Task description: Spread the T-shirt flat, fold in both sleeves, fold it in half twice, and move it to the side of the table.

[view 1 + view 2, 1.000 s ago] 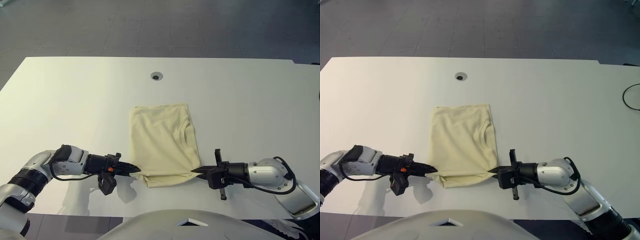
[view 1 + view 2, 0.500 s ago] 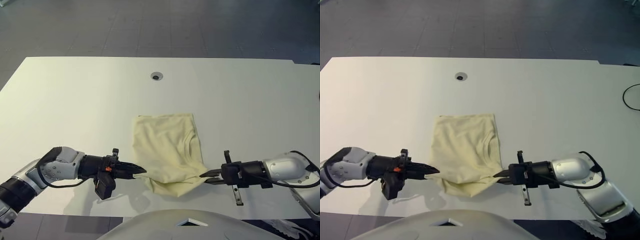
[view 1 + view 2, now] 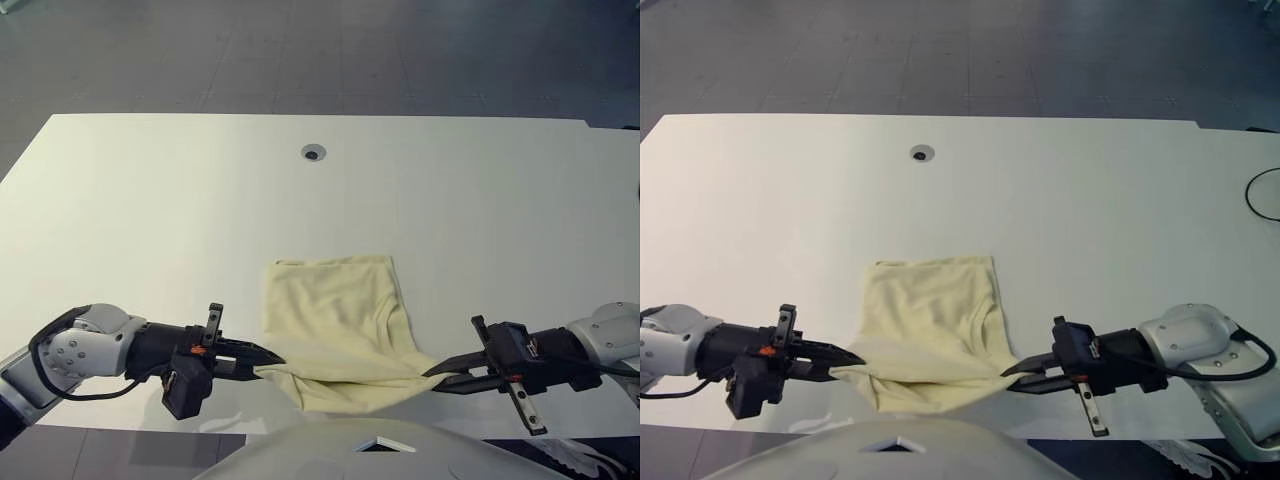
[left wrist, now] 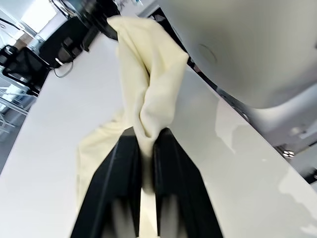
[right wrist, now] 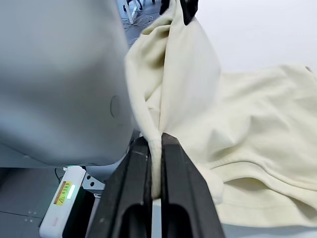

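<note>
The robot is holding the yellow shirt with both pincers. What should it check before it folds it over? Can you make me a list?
1. Left pincer shut on the near left corner of the pale yellow cotton T-shirt: ok.
2. Right pincer shut on the near right corner: ok.
3. Shirt's far edge lying flat on the white table: ok.
4. Near edge pulled straight between the pincers: not ok, it sags and bunches.
5. Small round hole in the table well beyond the shirt: ok.
6. Both sleeves tucked in: cannot tell, the folded cloth hides them.
</note>
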Controlling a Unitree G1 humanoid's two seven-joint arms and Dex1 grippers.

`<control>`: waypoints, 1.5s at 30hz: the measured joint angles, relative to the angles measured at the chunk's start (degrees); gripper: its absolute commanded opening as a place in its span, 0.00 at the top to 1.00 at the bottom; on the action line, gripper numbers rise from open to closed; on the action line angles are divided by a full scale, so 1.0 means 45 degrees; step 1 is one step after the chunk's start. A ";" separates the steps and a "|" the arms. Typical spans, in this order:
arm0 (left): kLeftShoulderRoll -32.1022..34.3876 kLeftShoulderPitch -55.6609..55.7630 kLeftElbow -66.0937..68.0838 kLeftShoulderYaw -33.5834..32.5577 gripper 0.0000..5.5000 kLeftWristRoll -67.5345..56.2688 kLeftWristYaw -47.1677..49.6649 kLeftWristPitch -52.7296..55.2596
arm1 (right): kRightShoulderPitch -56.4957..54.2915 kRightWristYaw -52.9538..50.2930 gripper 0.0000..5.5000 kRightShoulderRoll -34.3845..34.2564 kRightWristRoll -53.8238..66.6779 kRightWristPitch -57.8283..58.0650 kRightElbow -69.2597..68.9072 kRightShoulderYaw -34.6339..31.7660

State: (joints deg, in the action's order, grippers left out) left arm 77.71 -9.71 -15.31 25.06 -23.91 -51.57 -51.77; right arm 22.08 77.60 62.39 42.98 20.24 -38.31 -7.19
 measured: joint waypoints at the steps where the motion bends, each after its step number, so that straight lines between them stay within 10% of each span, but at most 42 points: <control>1: 0.0017 -0.0290 0.0081 -0.0171 0.97 -0.0047 -0.0190 -0.0018 | 0.0144 0.0175 1.00 0.0038 0.0197 0.0092 -0.0127 -0.0127; 24: 0.0915 -0.5122 -0.3386 -0.5233 0.97 -0.3769 -0.3329 0.3479 | -0.0488 0.0987 1.00 0.0105 0.3081 0.2439 -0.0352 -0.2101; 45: -0.5608 0.4126 0.3110 -0.1345 0.97 -0.2052 -0.8134 1.1282 | -0.8272 0.2715 1.00 -0.2279 -0.2358 0.2064 0.8291 0.4746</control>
State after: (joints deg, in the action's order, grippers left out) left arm 52.48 8.86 -1.32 19.01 -33.15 -88.17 -1.00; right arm -15.14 89.82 52.14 32.37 29.53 -0.99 14.16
